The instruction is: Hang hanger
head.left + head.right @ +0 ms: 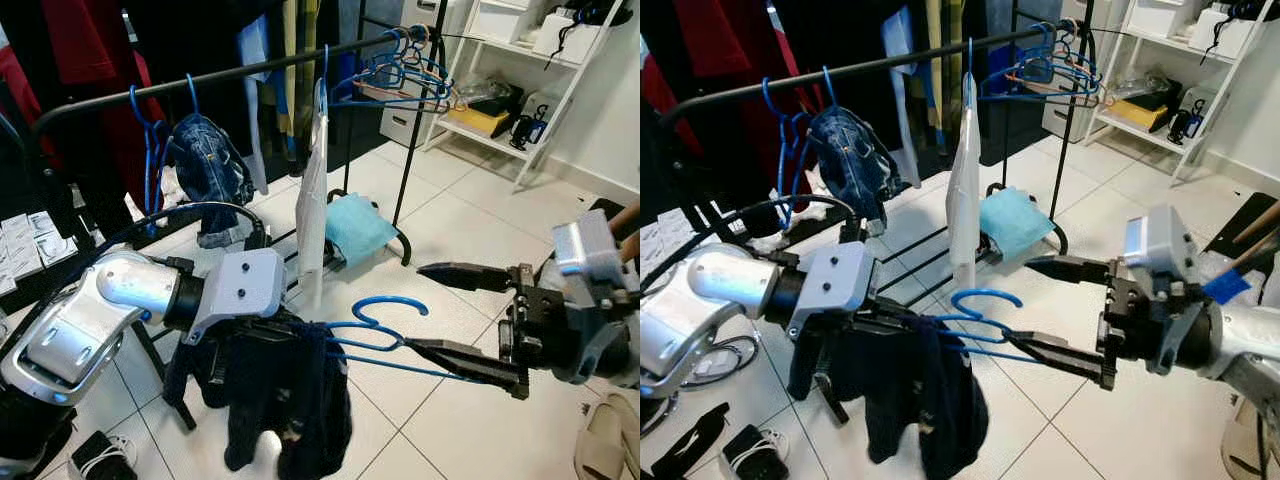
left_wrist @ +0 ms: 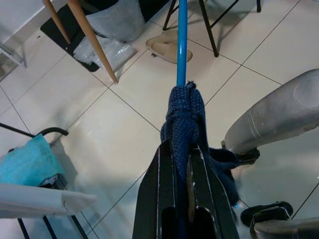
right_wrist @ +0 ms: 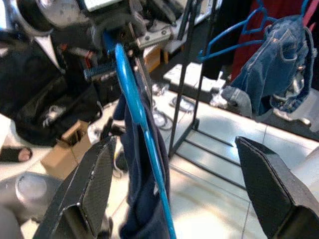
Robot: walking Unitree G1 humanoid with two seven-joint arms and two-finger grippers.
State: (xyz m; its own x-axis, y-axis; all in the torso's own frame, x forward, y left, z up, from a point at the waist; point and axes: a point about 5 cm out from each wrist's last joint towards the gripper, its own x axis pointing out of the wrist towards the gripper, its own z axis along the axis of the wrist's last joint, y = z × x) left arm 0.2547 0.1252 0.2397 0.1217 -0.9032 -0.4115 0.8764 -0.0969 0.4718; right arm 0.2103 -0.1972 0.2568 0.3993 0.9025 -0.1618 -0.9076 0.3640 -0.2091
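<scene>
One blue hanger (image 1: 385,338) is at work here, a thin wire one with a dark navy knitted garment (image 1: 285,395) bunched over it and hanging down in folds toward the white tiled floor (image 1: 470,230). It is held out level in the air in front of the clothes rack (image 1: 250,68), well below the rack's black top rail, its open hook curling up and over toward the right gripper. The left gripper (image 2: 182,172) has its two black fingers pressed together on the hanger through the knit, with the blue wire running straight out beyond the fingertips in the left wrist view. The right gripper (image 1: 462,320) has its fingers spread wide apart; its lower finger lies right against the hanger's wire, though contact cannot be told, and the upper finger stands clear above the hook. On the rail hang two garments that can be counted: a pair of blue denim shorts (image 1: 208,170) on a blue hanger near the rail's left end, and a white garment (image 1: 313,190) on another near the middle. A cluster of bare blue hangers (image 1: 400,70) crowds the rail's right end, too tangled to count. A light blue cloth (image 1: 357,227) lies on the rack's base.
</scene>
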